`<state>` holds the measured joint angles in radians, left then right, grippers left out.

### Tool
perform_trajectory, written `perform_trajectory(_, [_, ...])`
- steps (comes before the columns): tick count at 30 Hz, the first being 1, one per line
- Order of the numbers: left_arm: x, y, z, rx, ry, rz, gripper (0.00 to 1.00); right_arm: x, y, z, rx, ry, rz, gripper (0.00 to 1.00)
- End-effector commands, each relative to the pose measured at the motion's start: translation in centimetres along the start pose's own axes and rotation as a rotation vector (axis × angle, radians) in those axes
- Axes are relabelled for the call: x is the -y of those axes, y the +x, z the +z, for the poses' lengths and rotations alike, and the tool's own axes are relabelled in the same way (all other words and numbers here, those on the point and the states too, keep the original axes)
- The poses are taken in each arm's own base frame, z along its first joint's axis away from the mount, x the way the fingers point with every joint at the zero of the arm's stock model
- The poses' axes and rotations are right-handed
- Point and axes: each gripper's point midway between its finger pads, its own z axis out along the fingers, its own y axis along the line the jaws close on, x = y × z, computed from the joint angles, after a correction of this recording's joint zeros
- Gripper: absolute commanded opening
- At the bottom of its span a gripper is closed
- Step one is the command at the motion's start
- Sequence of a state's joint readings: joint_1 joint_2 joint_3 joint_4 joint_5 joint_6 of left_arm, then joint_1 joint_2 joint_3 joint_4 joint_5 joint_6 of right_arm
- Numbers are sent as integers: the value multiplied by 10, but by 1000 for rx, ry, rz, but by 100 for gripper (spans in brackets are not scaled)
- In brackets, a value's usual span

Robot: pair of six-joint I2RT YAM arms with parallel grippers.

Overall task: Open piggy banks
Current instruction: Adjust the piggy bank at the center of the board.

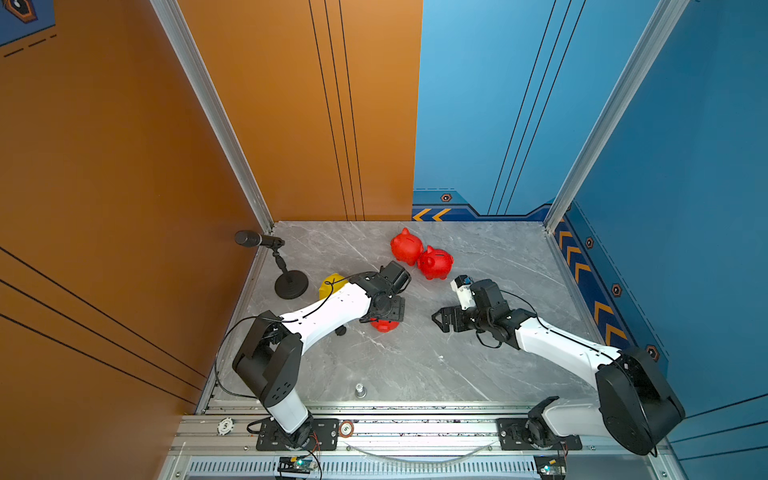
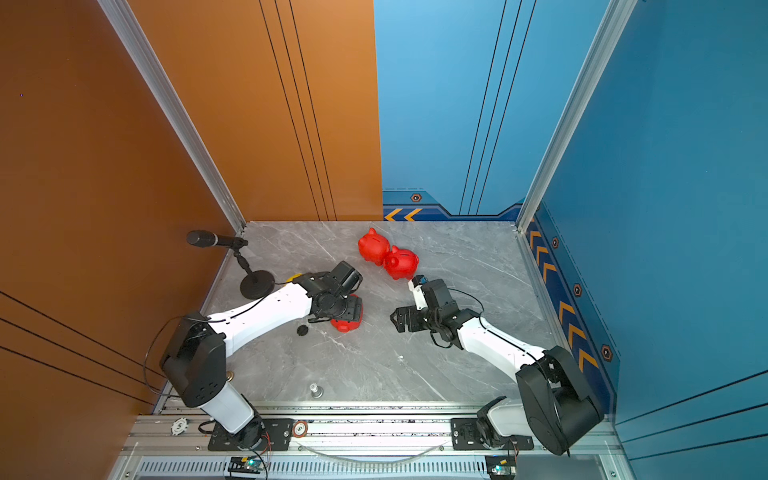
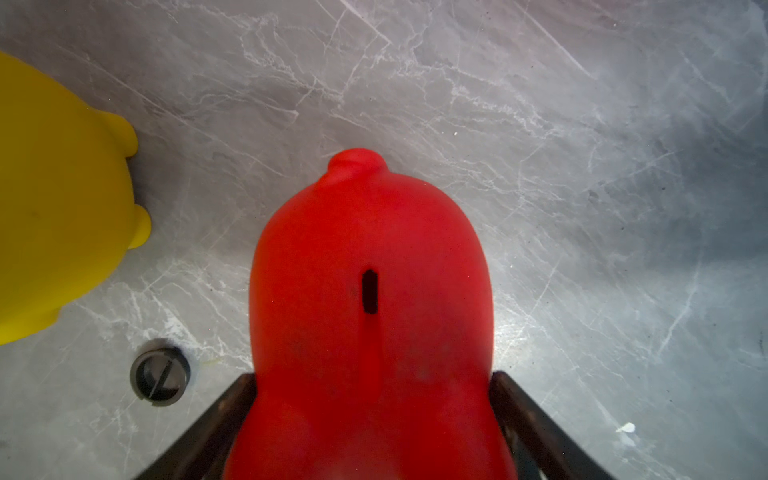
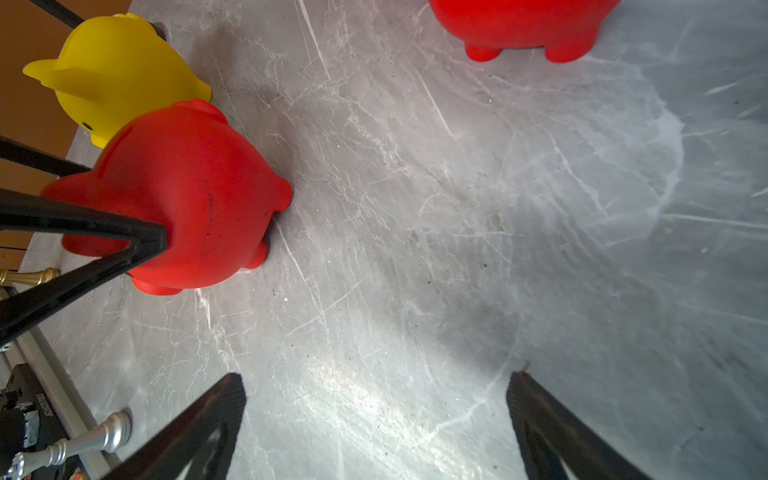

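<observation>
— What is the biggest thing there?
— The table (image 1: 415, 365), a flat grey slab with a marble look, white veins and a dull sheen. By its far left corner stands a matte black microphone (image 1: 254, 239) on a jointed stem with a round domed base.

— And the pigs?
— There are four smooth, bulbous plastic banks with stubby feet and pointed ears. Two touch each other close to the far edge: the far red piggy bank (image 1: 406, 246) and the second red piggy bank (image 1: 435, 262). The yellow piggy bank (image 1: 332, 282) sits towards the left edge, just beside the microphone's base. The gripped red piggy bank (image 3: 374, 257) is left of the table's middle, near the yellow one but apart from it.

— Gripped how?
— The left gripper (image 3: 374, 374) is clamped on it, one black finger against each flank. The right gripper (image 4: 376, 376) hangs over bare table with its open-frame triangular fingers spread wide and nothing between them.

— Do the views differ?
— Yes. In both top views the left wrist covers most of the gripped pig. The left wrist view shows its back, with a narrow dark coin slot and a rounded nub at the end. Only the right wrist view gives its side, feet down on the table (they seem to touch).

— Anything smaller?
— A black plug disc (image 2: 302, 330) lies flat just beside that pig, on the left-edge side. In a top view it is only a dark spot. The left wrist view shows its raised rim and a bar across its face, and also a tiny white fleck (image 3: 625, 428) on the table.
</observation>
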<state>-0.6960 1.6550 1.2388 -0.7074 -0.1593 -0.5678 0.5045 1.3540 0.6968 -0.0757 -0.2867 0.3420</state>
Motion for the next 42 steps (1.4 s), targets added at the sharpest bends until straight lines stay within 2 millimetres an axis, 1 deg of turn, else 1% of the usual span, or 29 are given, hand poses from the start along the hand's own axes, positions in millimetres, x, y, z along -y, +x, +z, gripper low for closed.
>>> perform_trajectory(1, [34,13,-15,-39,183,36,66,1,-13,-9,37,11,-22,100])
perform_trajectory(4, [67,17,-25,-48,393,25,65,6,-20,-15,62,26,-5,100])
perform_trajectory(5, [74,18,-28,-49,451,3,65,8,-24,-20,75,28,3,100])
perform_trajectory(8, [88,22,-34,-59,585,-44,64,10,-32,-31,109,20,15,100])
perform_trajectory(10, [91,32,-28,-95,636,-73,64,11,-36,-36,125,9,21,100])
perform_trajectory(12, [88,42,-17,-132,673,-115,65,11,-38,-38,127,1,20,100])
perform_trajectory(15, [82,48,-2,-140,728,-189,65,9,-38,-36,115,-9,10,100])
perform_trajectory(16, [77,51,2,-147,723,-202,67,8,-37,-36,111,-11,8,100])
perform_trajectory(17, [72,54,5,-153,716,-209,73,8,-37,-35,108,-13,7,100])
perform_trajectory(19, [65,56,8,-152,706,-214,90,7,-36,-34,105,-15,7,100])
perform_trajectory(20, [61,57,9,-150,698,-213,96,7,-35,-33,103,-15,8,100])
perform_trajectory(21, [57,56,9,-147,686,-213,98,7,-34,-32,102,-16,9,100])
perform_trajectory(25, [41,52,7,-141,646,-207,98,7,-30,-27,85,-12,16,100])
perform_trajectory(27, [32,54,8,-152,622,-206,97,8,-27,-24,74,-4,19,100])
perform_trajectory(32, [21,48,10,-150,612,-199,98,6,-11,-5,23,6,27,100])
perform_trajectory(37, [27,40,9,-130,644,-192,98,0,5,18,-33,32,13,100])
perform_trajectory(42, [29,35,9,-115,652,-190,98,-7,15,35,-77,63,-21,100])
